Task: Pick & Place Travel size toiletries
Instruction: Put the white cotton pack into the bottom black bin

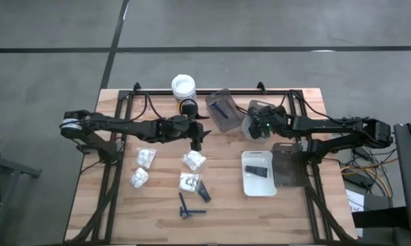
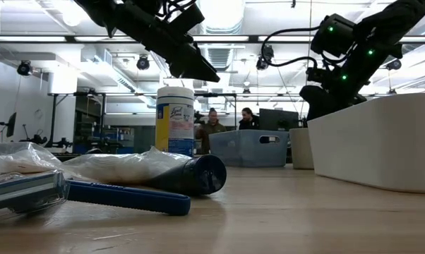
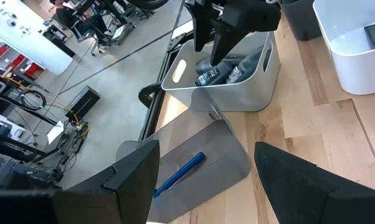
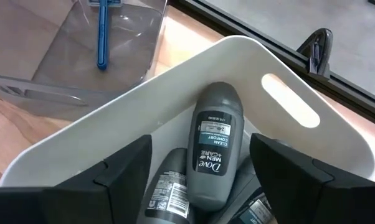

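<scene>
My right gripper (image 4: pixel 200 140) hangs open over a light grey bin (image 4: pixel 281 81) at the table's far right. Several dark grey oval bottles lie in the bin. One bottle (image 4: pixel 212 152) lies between the two fingers, which stand apart from it. Beside the bin, a blue razor (image 3: pixel 181 174) lies in a grey tray (image 3: pixel 218 155). My left gripper (image 1: pixel 196 141) hovers open above mid-table, with nothing between its fingers. White packets (image 1: pixel 193 160), a black tube (image 1: pixel 204 192) and blue razors (image 1: pixel 189 208) lie on the table nearer the front.
A white-lidded tub (image 1: pixel 183 85) stands at the far edge. A white tray (image 1: pixel 250 184) holding a black tube (image 1: pixel 258 171) and a dark grey tray (image 1: pixel 287 165) sit at the right. A black frame (image 1: pixel 117 137) rims the table. People sit in the room behind.
</scene>
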### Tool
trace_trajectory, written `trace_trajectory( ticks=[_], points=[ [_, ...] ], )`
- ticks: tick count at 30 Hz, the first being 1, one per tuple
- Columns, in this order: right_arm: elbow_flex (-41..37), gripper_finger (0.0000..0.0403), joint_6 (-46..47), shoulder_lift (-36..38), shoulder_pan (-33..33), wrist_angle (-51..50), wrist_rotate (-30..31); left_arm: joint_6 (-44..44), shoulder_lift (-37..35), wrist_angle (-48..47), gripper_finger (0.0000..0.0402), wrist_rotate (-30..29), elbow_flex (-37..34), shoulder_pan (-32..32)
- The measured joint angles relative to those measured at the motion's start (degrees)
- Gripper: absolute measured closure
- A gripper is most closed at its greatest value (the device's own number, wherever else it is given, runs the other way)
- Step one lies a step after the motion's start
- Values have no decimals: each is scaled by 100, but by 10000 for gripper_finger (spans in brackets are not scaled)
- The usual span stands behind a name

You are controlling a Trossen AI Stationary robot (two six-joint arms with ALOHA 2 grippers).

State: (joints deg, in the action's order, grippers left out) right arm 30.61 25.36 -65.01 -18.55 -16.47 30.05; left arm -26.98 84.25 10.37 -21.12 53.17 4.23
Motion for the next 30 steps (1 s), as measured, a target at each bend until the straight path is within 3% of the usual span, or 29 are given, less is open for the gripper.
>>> trace_trajectory(
  ticks=[11,19,30],
  points=[
    [2,110,32,21,4,238,-776,395,0,-212,135,4,2,-134],
    [2,101,314,99,47,295,-985,745,0,-540,135,4,4,-420],
    [7,133,319,232,460,1031,-1279,954,-2,-694,135,7,4,-849]
  ],
)
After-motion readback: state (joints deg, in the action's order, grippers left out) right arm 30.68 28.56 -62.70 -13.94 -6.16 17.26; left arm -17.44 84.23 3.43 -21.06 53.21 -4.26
